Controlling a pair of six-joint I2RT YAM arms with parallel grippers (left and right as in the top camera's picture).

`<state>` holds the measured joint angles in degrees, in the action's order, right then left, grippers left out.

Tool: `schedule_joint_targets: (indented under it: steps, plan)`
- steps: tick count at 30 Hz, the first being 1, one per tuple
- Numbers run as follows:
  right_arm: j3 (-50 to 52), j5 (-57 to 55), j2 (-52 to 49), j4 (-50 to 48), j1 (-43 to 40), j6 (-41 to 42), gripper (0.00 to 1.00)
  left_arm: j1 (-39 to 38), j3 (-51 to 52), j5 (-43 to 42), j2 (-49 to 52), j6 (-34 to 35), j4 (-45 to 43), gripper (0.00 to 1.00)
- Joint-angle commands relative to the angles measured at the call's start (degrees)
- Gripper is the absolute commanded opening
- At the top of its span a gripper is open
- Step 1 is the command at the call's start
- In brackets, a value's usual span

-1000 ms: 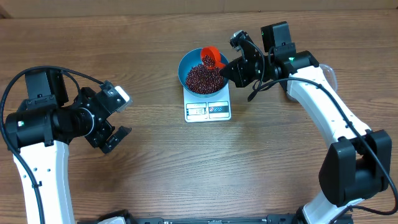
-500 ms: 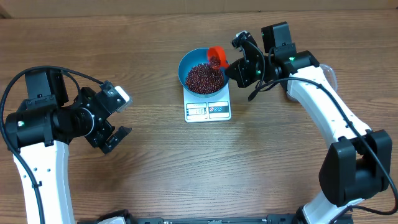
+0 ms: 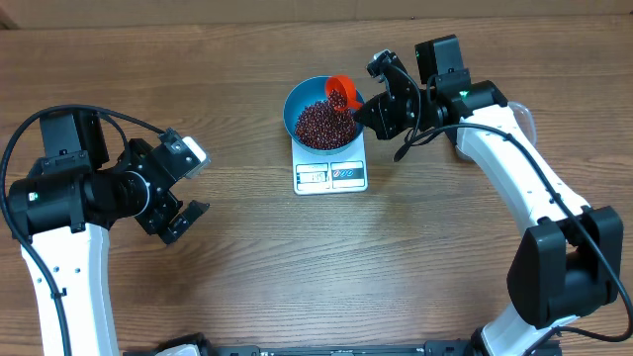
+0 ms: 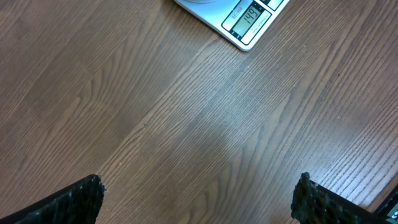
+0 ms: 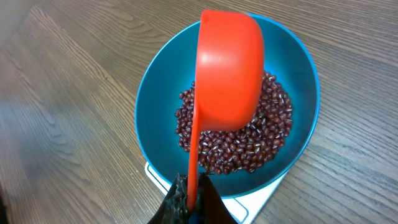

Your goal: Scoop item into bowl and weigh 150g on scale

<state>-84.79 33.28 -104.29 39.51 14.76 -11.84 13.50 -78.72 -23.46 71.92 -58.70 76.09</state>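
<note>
The blue bowl [image 3: 297, 104] stands on the white scale [image 3: 331, 175] and holds a heap of red-brown beans [image 3: 324, 126]. My right gripper [image 3: 374, 111] is shut on the handle of a small red scoop [image 3: 342, 92], which is tilted over the bowl's right rim with some beans in its mouth. The right wrist view shows the scoop's underside [image 5: 230, 74] above the beans [image 5: 239, 152], the bowl [image 5: 155, 106] and my gripper [image 5: 193, 200] pinching the thin handle. My left gripper [image 3: 190, 184] stands open and empty far to the left, over bare wood [image 4: 199, 200]. The scale's display [image 4: 249, 17] is lit.
A clear plastic tub [image 3: 525, 116] shows partly behind my right arm at the right. The wooden table [image 3: 326, 267] stretches on all sides of the scale.
The scoop has shifted slightly to the right over the bowl's rim. The left arm has not moved.
</note>
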Motion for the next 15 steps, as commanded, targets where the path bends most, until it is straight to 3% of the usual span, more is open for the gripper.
schedule_joint_targets:
  steps: [1,3,6,9,12,15]
  plan:
    - [-1.09,-3.26,2.6,-0.37,0.28,-0.17,0.04,0.0,-0.13,0.35,0.09,-1.97,0.15,1.0]
    - [-1.09,-4.46,2.62,-0.33,0.28,-0.17,0.04,0.0,-0.13,0.35,0.09,-1.97,0.13,1.0]
    - [-1.09,4.33,2.6,-0.85,0.28,-0.2,0.04,0.0,-0.13,0.35,0.09,-1.97,0.13,1.0]
    - [-1.09,-2.58,2.6,-1.11,0.28,-0.2,0.04,0.0,-0.13,0.35,0.09,-1.97,0.15,1.0]
    - [-1.09,3.19,2.6,-1.09,0.28,-0.22,0.04,0.0,-0.13,0.35,0.09,-1.97,0.13,1.0]
    - [-1.09,-0.63,2.58,-0.94,0.28,-0.2,0.04,0.0,-0.13,0.35,0.09,-1.97,0.13,1.0]
